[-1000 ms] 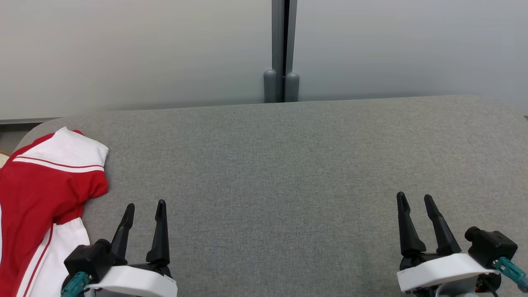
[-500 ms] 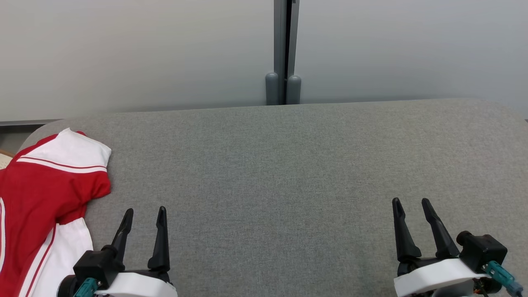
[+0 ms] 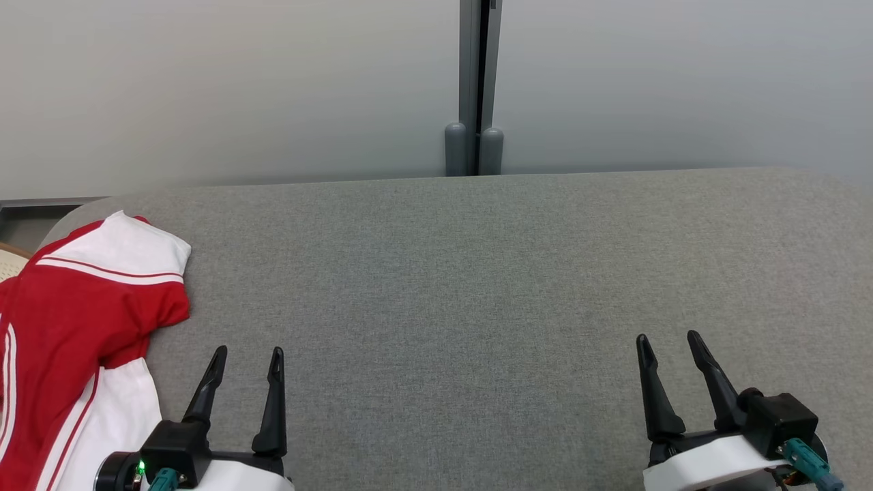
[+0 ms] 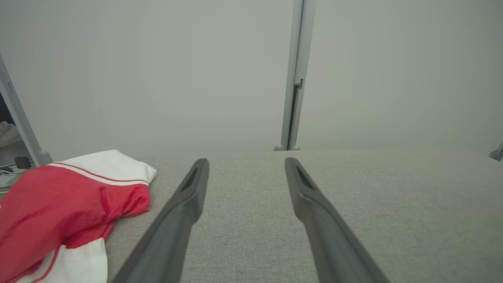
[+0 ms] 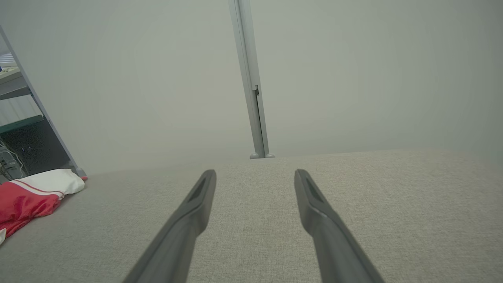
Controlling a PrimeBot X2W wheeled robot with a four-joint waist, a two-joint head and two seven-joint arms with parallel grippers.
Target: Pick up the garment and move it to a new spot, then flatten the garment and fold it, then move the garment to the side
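Looking unstarted: red-and-white garment (image 3: 75,320) lies rumpled at the desk's (image 3: 477,273) left edge, left gripper (image 3: 247,350) just beside it, right gripper (image 3: 667,336) well apart, both with fingers (image 3: 273,402) spread wide and empty; pick-up, flatten, fold all remain

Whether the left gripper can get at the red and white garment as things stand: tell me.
Probably yes. The left gripper stands open and empty just beside the garment, which lies at the left edge of the grey surface; nothing lies between them. It would have to swing to its left.
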